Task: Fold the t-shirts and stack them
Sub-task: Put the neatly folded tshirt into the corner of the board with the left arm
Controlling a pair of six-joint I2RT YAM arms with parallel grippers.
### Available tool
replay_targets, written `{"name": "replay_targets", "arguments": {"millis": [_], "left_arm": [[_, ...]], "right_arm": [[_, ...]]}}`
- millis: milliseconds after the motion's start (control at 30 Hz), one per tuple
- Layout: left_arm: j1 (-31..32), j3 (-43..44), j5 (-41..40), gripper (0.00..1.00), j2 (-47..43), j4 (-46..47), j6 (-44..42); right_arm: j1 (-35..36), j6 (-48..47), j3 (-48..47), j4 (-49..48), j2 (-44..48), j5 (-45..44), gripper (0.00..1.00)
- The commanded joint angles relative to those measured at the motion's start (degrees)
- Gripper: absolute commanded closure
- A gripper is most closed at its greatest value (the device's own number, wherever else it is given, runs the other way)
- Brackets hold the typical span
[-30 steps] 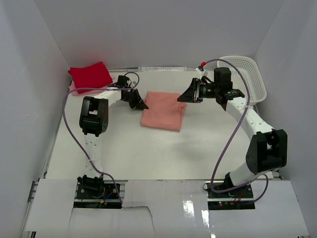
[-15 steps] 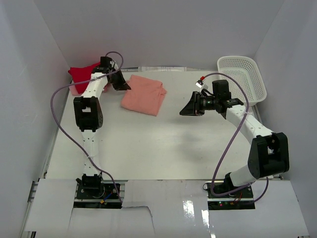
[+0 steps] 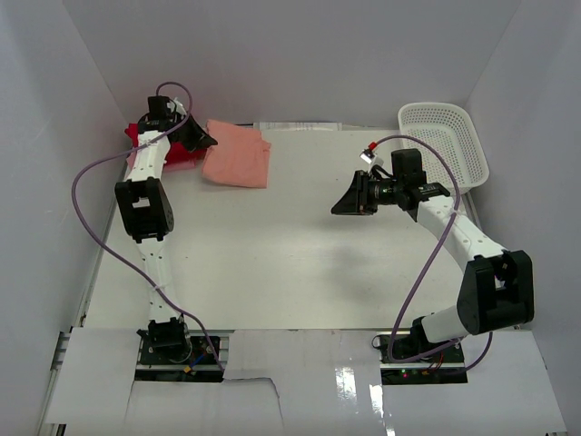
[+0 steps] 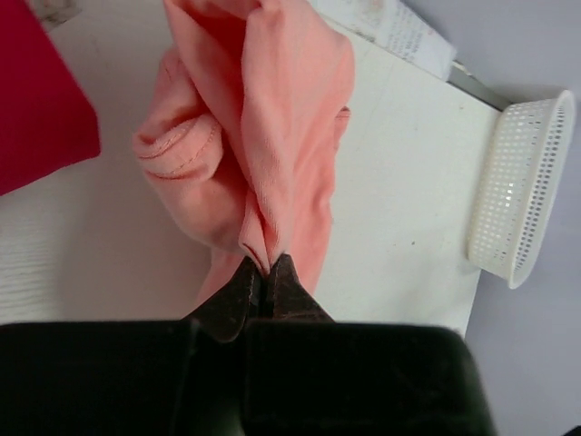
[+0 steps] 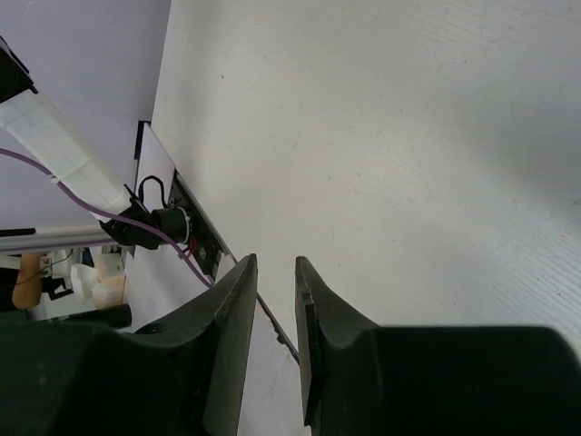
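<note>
White table (image 3: pixel 290 254) holds the salmon-pink shirt (image 3: pixel 238 163) at its far left, just beside the red shirt (image 4: pixel 36 109). On its edge the left claw (image 4: pixel 263 272) pinches tight. Well apart, the right claw (image 5: pixel 275 263) hangs a little open, empty.

White lattice basket (image 3: pixel 454 123) at far right corner of white table (image 3: pixel 290 263), beside side wall; printed paper (image 4: pixel 399 32) at far edge.

I count three t-shirts: two pink t-shirts (image 3: pixel 238 165) and one red t-shirt (image 4: pixel 36 100), all well across the bench (image 3: pixel 290 263) from the one white basket (image 3: pixel 445 136). There are two arms, the left arm (image 3: pixel 145 204) far from the basket and the right arm (image 3: pixel 458 232) near it. Each has two fingers, so left fingers (image 4: pixel 231 304) and right fingers (image 5: pixel 231 345) make four.
</note>
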State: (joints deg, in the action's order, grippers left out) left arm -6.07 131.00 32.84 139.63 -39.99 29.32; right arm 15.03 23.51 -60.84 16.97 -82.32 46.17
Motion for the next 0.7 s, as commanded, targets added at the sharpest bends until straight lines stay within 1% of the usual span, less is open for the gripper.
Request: {"name": "replay_targets", "arguments": {"millis": [0, 100, 300, 333, 433, 467, 500, 567, 667], "left_arm": [[-1.3, 2.1, 7.7, 1.0, -0.6, 7.4, 2.8], [-2.7, 1.2, 12.2, 1.0, -0.7, 12.5, 6.6], [-8.7, 2.2, 13.4, 1.0, -1.4, 17.7, 11.8], [-10.4, 2.9, 14.4, 1.0, -0.9, 18.9, 13.7], [-13.3, 2.7, 15.8, 1.0, -1.0, 20.3, 16.0], [-13.9, 2.1, 16.5, 1.0, -1.3, 21.3, 17.3], [-14.8, 1.1, 16.9, 1.0, -2.6, 24.4, 18.1], [-15.6, -1.4, 17.2, 1.0, -4.1, 28.5, 19.4], [-17.0, -1.8, 15.6, 1.0, -5.6, 29.7, 18.3]], "right_arm": [[0.2, -0.9, 1.1, 0.2, 2.3, -0.3, 0.7], [0.3, -0.9, 1.9, 0.1, 2.6, -0.3, 0.7], [0.5, -0.3, 2.8, 0.0, 3.0, 0.2, 0.7], [0.6, -0.3, 2.7, 0.4, 3.0, 0.4, 0.7], [0.8, -1.0, 2.2, 1.9, 3.0, 0.2, 0.7], [0.8, -1.2, 2.2, 2.2, 3.0, 0.1, 0.7], [0.9, -1.3, 2.2, 2.4, 3.0, 0.1, 0.7], [1.1, -1.3, 2.9, 2.5, 3.5, 0.2, 0.7], [1.3, -1.3, 4.1, 2.4, 4.1, 0.0, 0.7]]}}
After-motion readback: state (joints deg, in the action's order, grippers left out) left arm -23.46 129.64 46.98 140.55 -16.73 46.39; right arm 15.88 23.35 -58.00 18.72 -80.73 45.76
